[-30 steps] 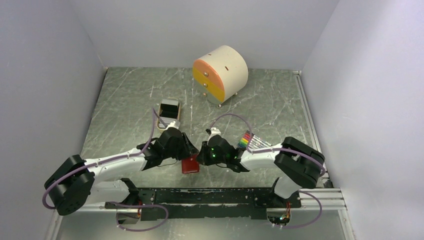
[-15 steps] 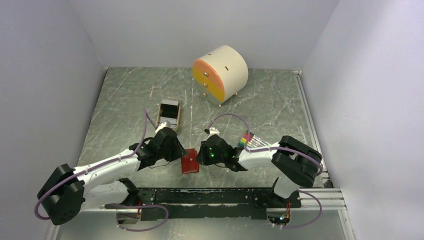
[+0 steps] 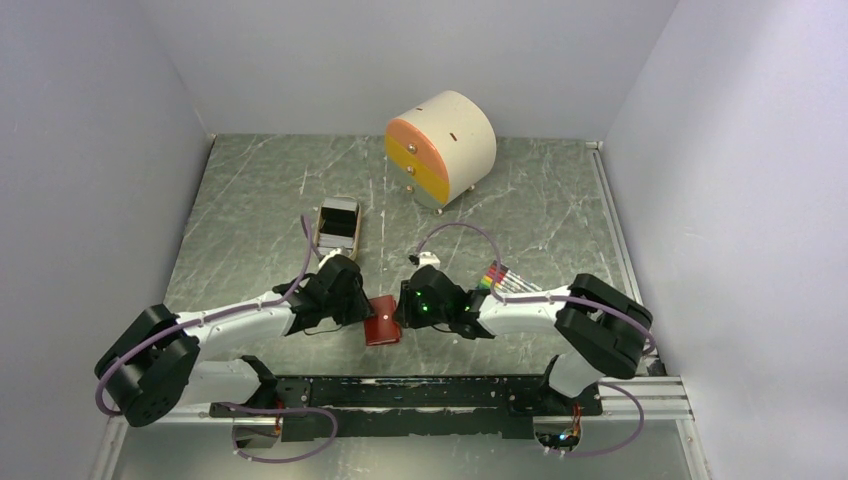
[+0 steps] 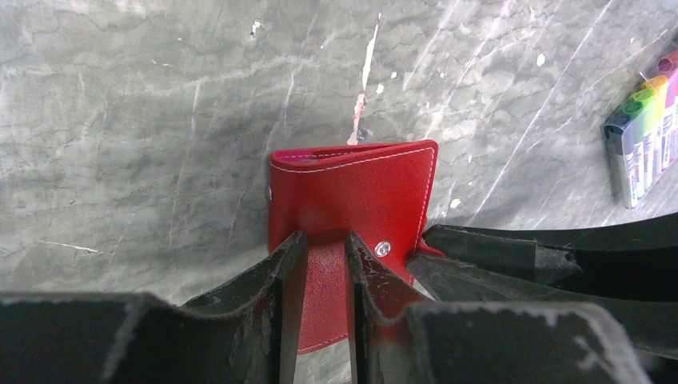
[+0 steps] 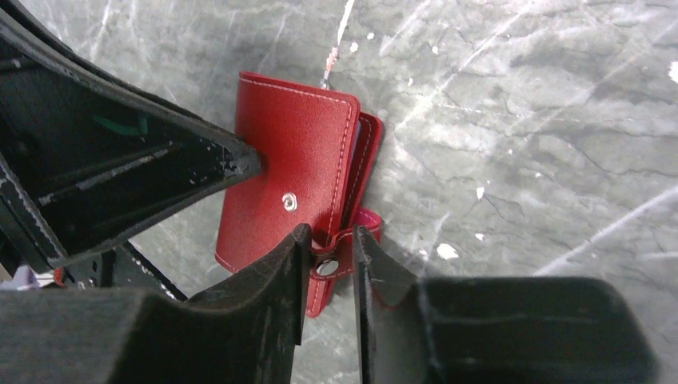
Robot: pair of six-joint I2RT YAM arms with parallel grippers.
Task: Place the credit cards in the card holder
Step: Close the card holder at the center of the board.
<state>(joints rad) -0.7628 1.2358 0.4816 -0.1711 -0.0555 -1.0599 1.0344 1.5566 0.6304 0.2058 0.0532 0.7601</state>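
The red card holder (image 3: pixel 382 322) lies folded on the table between my two grippers. In the left wrist view my left gripper (image 4: pixel 324 238) stands over its cover (image 4: pixel 352 184), jaws a narrow gap apart, tips resting on the red face. In the right wrist view my right gripper (image 5: pixel 329 230) is part open round the unsnapped tab (image 5: pixel 328 268) beside the holder (image 5: pixel 288 168). In the top view the left gripper (image 3: pixel 362 305) and right gripper (image 3: pixel 404 308) flank it. The credit cards (image 3: pixel 338 212), silver-grey and dark, lie in a tan tray behind the left arm.
The tan tray (image 3: pixel 322 238) sits mid-left. A round cream and orange drawer box (image 3: pixel 440 148) stands at the back. A bundle of rainbow sticks (image 3: pixel 492 277) lies right of the holder, also in the left wrist view (image 4: pixel 640 144). Walls enclose three sides.
My left gripper pulled back to the left from the card holder, then came back onto its cover. The right gripper stayed at the tab. The holder shifted slightly.
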